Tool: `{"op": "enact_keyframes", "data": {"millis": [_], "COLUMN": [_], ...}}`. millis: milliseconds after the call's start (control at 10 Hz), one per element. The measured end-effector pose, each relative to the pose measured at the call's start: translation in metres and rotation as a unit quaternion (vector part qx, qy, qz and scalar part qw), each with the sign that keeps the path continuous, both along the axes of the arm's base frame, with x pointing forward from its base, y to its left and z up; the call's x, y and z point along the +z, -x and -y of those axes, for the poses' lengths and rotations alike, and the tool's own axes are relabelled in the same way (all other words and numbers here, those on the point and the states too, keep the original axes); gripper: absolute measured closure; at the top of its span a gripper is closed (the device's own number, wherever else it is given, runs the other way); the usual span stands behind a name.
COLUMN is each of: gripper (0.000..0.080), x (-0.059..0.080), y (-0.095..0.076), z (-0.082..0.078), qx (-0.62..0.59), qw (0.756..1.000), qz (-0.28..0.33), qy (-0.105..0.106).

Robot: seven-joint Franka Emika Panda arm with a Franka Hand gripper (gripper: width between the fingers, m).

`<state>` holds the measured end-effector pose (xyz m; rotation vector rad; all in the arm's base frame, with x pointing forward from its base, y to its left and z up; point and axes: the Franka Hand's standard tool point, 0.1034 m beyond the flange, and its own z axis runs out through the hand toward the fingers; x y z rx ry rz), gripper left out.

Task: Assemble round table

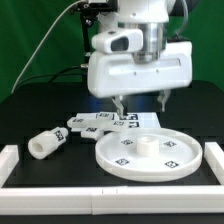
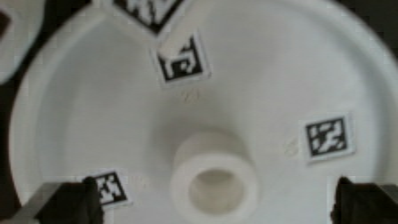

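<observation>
The large rimmed round white disc (image 1: 148,153) lies flat on the black table at the exterior view's right, with several tags on it and a raised hub (image 1: 146,146) in its middle. The short thick white leg (image 1: 44,143) lies on its side at the exterior view's left. My gripper (image 1: 142,103) hangs open and empty a little above the disc's far part. In the wrist view the disc (image 2: 214,100) fills the picture, its hub (image 2: 217,186) lies between my two dark fingertips (image 2: 68,200), and my gripper (image 2: 217,198) holds nothing.
The marker board (image 1: 100,122) lies flat behind the disc. A white rail (image 1: 110,198) runs along the table's front, with white blocks at both ends (image 1: 8,160). A green curtain hangs behind.
</observation>
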<state>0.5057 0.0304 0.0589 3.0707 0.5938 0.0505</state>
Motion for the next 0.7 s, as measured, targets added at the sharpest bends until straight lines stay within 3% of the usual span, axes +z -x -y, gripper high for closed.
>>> {"op": "enact_keyframes", "data": {"millis": [100,500,700], "gripper": [0.0151,0.0151,0.0151], "x": [-0.008,-0.01,-0.031], "y": [-0.004,-0.001,0.0], "z": [0.001,0.0,-0.004], "qx": [-0.001,-0.001,0.001], "qw": [1.0,1.0,1.0], "qz": [0.011,0.007,0.012], "qy": [-0.004,-0.004,-0.004]}}
